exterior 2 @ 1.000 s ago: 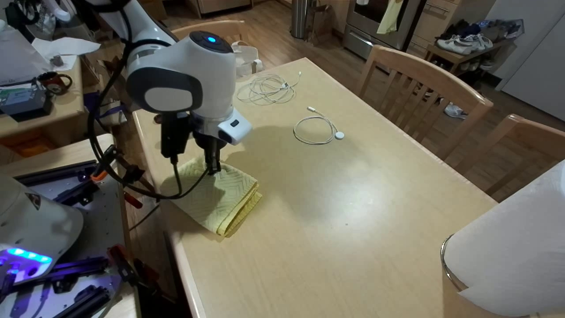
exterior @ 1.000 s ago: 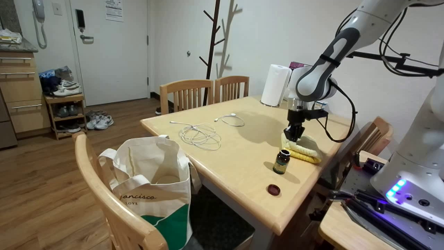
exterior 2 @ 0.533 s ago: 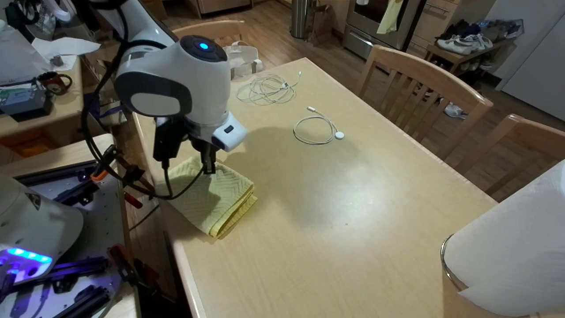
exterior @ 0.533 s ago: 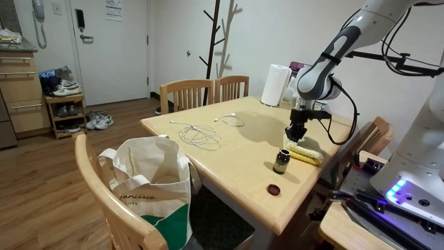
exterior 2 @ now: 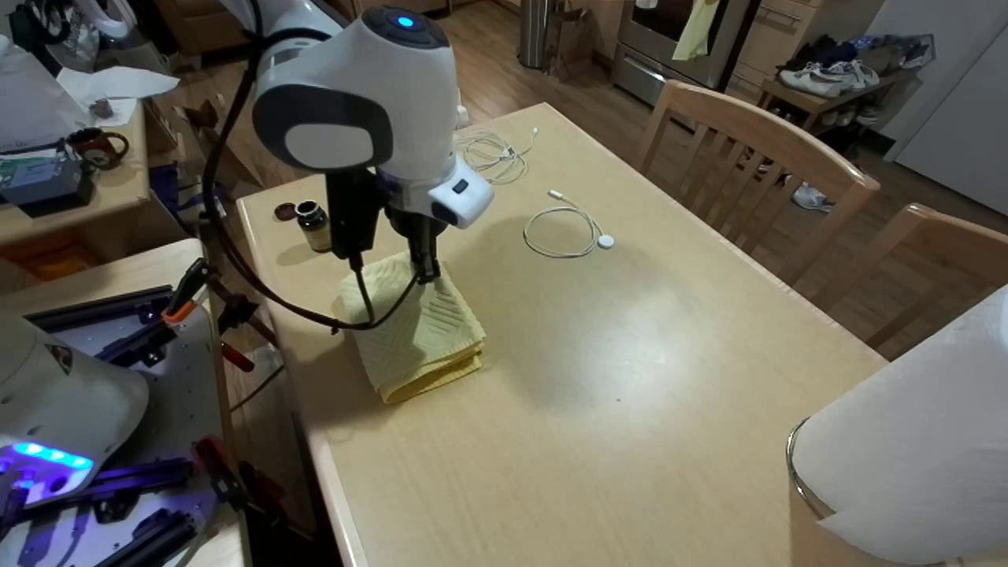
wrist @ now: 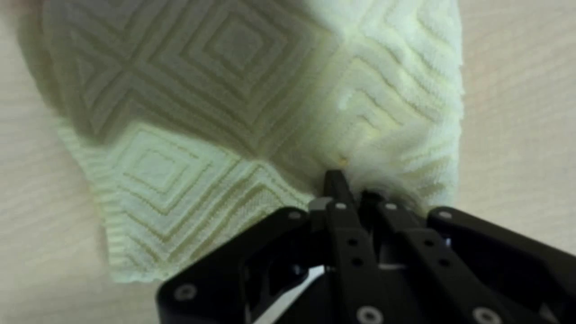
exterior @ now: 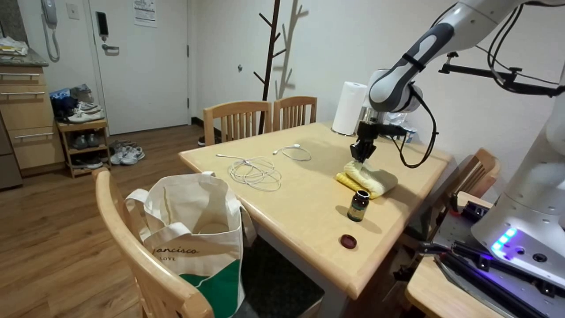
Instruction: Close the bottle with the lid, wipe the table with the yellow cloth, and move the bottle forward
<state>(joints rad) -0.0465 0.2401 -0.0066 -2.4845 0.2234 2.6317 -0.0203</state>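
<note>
Uncapped bottle [exterior: 358, 206] stands upright on the table [exterior: 309, 207]; long axis vertical, mouth pointing up. Near it, apart, the lid [exterior: 348, 241] lies flat. Folded yellow cloth [exterior 2: 417, 335] lies near the bottle on the side away from the lid. Gripper [wrist: 353, 188] aims down at the cloth; wrist view: 2 fingers [wrist: 355, 252] close together, pinching a raised fold, area at the tips blurred. Outward: 2 cables, a coiled white cable [exterior: 254, 173] and a looped white cable [exterior 2: 605, 242]; paper towel roll [exterior: 349, 108] standing well apart; tote bag [exterior: 194, 247] beside the table edge.
</note>
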